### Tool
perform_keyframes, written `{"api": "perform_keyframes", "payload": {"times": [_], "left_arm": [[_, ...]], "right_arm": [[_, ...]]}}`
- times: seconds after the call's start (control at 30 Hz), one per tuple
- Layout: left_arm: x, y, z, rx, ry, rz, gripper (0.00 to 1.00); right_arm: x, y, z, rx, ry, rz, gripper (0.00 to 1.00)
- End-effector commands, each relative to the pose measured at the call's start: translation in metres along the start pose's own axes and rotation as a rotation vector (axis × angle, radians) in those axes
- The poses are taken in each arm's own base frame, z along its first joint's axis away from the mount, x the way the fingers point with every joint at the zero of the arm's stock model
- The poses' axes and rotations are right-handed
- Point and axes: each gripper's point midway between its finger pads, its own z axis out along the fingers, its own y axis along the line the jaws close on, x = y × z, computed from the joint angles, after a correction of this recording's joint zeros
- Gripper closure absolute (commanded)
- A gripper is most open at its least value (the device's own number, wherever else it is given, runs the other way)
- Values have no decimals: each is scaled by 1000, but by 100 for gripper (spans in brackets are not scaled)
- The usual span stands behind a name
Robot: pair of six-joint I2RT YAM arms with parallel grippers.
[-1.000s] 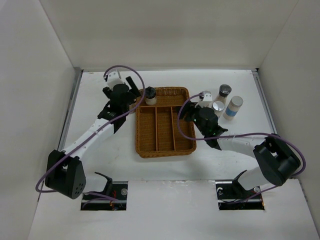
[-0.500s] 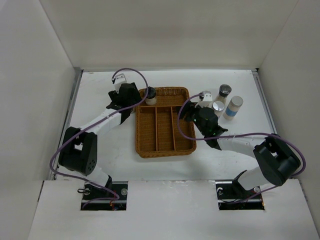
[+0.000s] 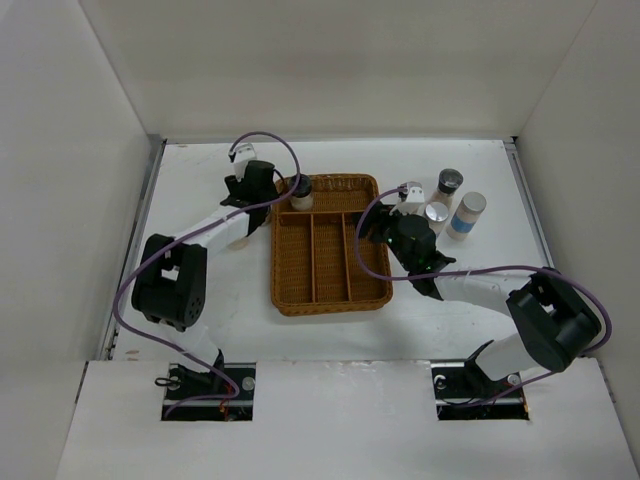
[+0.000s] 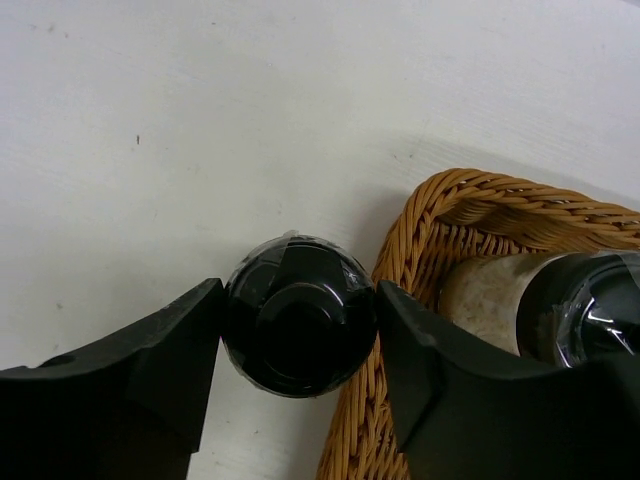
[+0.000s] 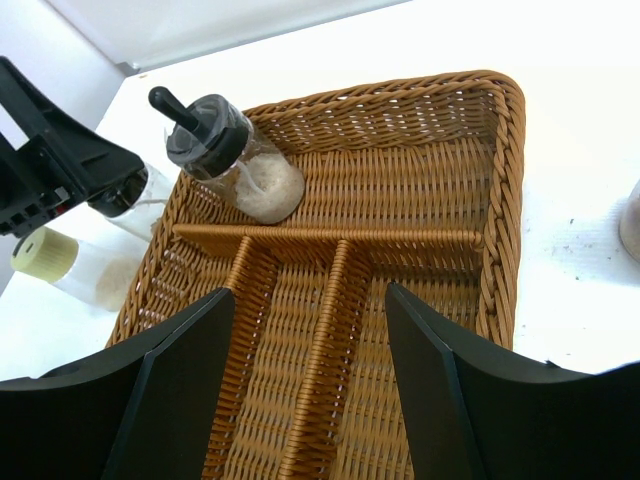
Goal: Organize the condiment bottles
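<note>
My left gripper [image 4: 298, 318] stands just outside the far left corner of the wicker tray [image 4: 420, 250]. Its jaws touch both sides of a black-capped bottle [image 4: 298, 300] standing on the table. The gripper also shows in the top view [image 3: 266, 187], where it hides that bottle. A second dark-capped bottle [image 5: 235, 165] leans in the tray's far compartment [image 3: 300, 191]. My right gripper [image 5: 310, 300] is open and empty above the tray's right side [image 3: 384, 228]. A yellow-capped bottle [image 5: 45, 252] stands left of the tray.
Right of the tray stand a dark-capped bottle [image 3: 449, 182], a silver-capped one [image 3: 436, 214] and a blue-banded silver-capped one [image 3: 467, 215]. The tray [image 3: 330, 300] has three long compartments and one cross compartment. White walls enclose the table.
My left arm has reached farther toward the tray's far left corner and its jaws have come in around the black-capped bottle. The right arm has not moved.
</note>
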Motion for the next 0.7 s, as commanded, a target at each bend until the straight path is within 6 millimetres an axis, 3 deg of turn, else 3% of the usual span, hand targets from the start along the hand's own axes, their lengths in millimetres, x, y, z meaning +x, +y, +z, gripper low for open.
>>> {"api": "perform_keyframes", "payload": {"times": [0.0,0.1,0.17,0.4,0.53,0.67], "left_arm": [[-27,-4,-4,3,-57,-23,52],[-41,-4,-16,23,-96,-51,62],[-61,-6,-32,48,-140,-89,65],[-153,-23,-132,199,-368,-204,65],[-171,-62,-183,345,-407,-206,65],[-160,-121,-199,462,-366,-152,65]], "right_arm": [[-20,9,1,-36,-68,25,31],[-22,10,1,-37,-74,25,31],[-22,10,1,-37,-74,25,31],[-22,9,1,-32,-77,28,31],[-25,8,-2,-29,-90,37,32],[-31,-5,-4,21,-122,46,32]]}}
